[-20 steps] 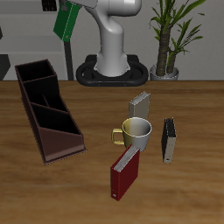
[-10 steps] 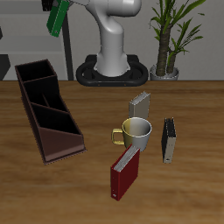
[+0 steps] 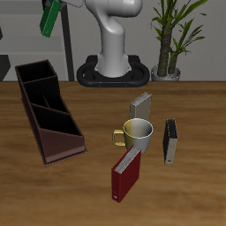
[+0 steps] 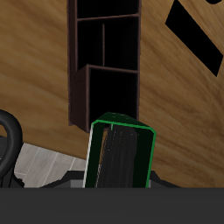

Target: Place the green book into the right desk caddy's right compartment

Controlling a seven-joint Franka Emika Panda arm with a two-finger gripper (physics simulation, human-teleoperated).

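The green book (image 3: 50, 19) hangs tilted high in the air, above and behind the tall far end of the right desk caddy (image 3: 48, 110). My gripper (image 3: 56, 5) is shut on the book's upper end at the frame's edge. The caddy is a dark maroon open box with inner dividers and stands on the table, with its low end nearer the front. In the wrist view the green book (image 4: 121, 156) fills the near field, white page edges showing, and the caddy's open compartments (image 4: 105, 66) lie below and beyond it. My fingertips show on both sides of the book there.
A yellow mug (image 3: 137, 134) stands mid-table with a grey book (image 3: 141, 108) behind it, a dark red book (image 3: 125, 173) in front of it and a black book (image 3: 171, 141) beside it. The robot base (image 3: 115, 62) and a potted plant (image 3: 172, 35) are at the back.
My gripper has carried the green book sideways away from the robot's column, to above the caddy's far end. Nothing on the table has moved.
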